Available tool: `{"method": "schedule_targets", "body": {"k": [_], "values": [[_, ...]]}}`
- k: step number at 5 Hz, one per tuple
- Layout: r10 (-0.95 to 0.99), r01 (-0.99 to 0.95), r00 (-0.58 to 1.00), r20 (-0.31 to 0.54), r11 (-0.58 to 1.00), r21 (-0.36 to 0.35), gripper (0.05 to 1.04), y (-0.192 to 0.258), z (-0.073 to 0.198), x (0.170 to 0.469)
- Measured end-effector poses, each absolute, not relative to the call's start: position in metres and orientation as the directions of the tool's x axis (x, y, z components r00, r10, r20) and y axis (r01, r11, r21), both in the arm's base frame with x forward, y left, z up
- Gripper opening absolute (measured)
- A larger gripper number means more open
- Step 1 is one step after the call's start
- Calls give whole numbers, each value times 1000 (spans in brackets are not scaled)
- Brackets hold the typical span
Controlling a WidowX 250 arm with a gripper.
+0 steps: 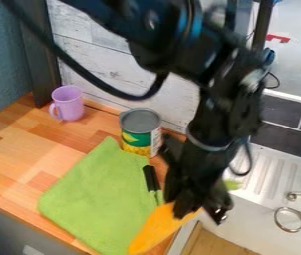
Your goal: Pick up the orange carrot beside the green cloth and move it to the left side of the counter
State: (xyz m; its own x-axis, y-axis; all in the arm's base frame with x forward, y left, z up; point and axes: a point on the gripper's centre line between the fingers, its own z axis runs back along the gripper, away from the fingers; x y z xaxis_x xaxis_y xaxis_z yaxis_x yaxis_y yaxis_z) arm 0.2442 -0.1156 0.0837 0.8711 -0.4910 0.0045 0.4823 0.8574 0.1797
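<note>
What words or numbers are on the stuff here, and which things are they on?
No word or number is clear enough to quote.
Can: green and yellow label, with a white panel whose print is too small to read.
Purple mug: no writing that I can see.

the black arm (173, 42) bends down from above, end effector (200, 208) seemingly pointing downward.
</note>
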Motion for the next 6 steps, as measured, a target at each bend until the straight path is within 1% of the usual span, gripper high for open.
{"method": "schedule_targets", "body": {"k": [1,2,3,4,5,6], "values": [[-536,511,840,85,834,210,180,-116,105,238],[-522,501,850,76,843,196,159,-102,124,216],[-404,387,913,53,901,194,142,-51,150,200],[-313,306,950,8,931,199,141,-6,147,196],[-234,235,972,-30,948,213,141,41,137,200],[-161,174,984,-69,950,260,141,74,117,201]]}}
